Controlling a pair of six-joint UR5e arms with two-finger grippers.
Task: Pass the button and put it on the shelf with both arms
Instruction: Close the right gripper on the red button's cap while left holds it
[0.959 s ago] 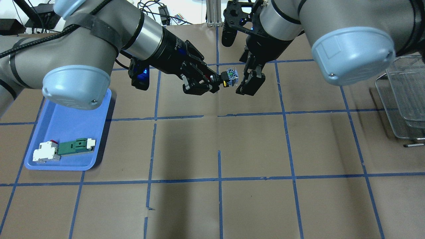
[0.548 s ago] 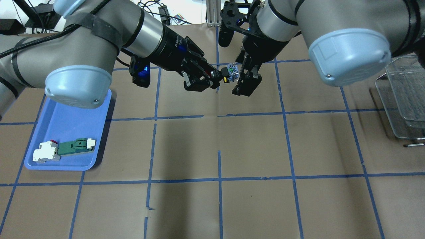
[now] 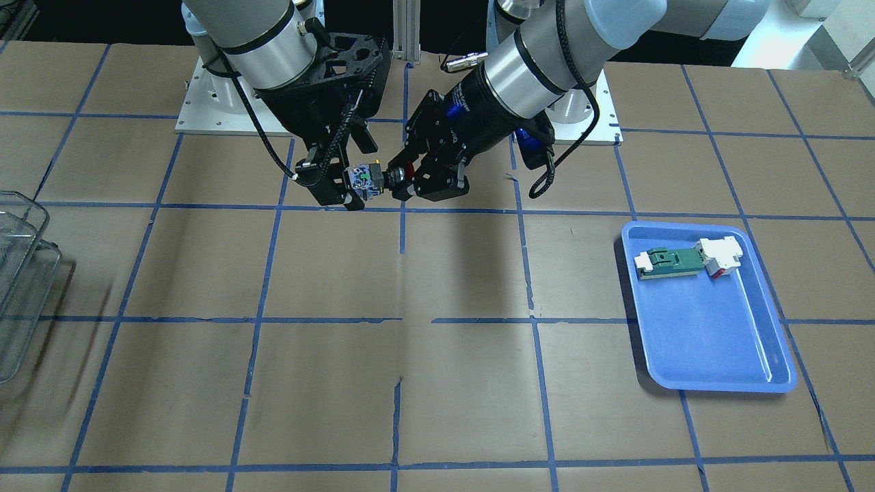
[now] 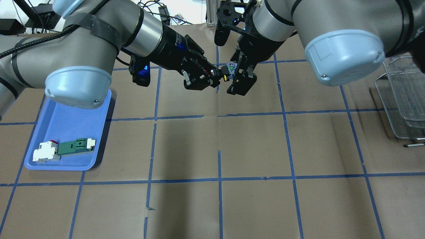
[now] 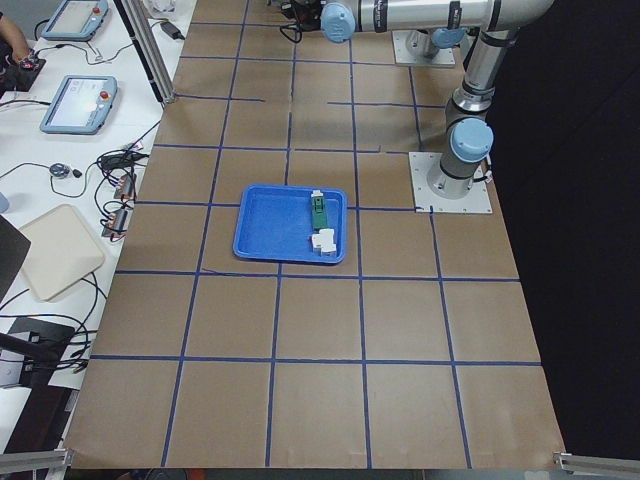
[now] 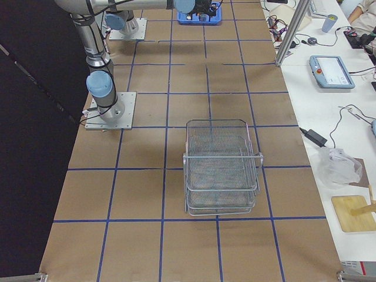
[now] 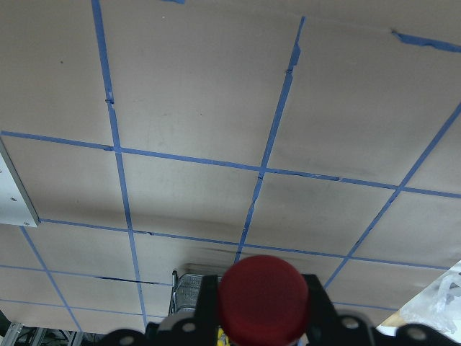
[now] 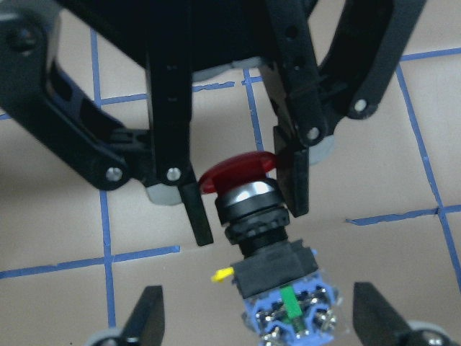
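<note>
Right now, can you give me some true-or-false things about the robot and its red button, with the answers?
1. The left pincer grips the small push button with the red mushroom cap. True.
2. The right pincer is shut on the button. False: its fingers stand open either side of the button's back end.
3. The blue plastic tray holds a green-and-white flat part and a white block with a red tab. True.
4. The button lies in that tray too. False: it is held in the air above the table.
</note>
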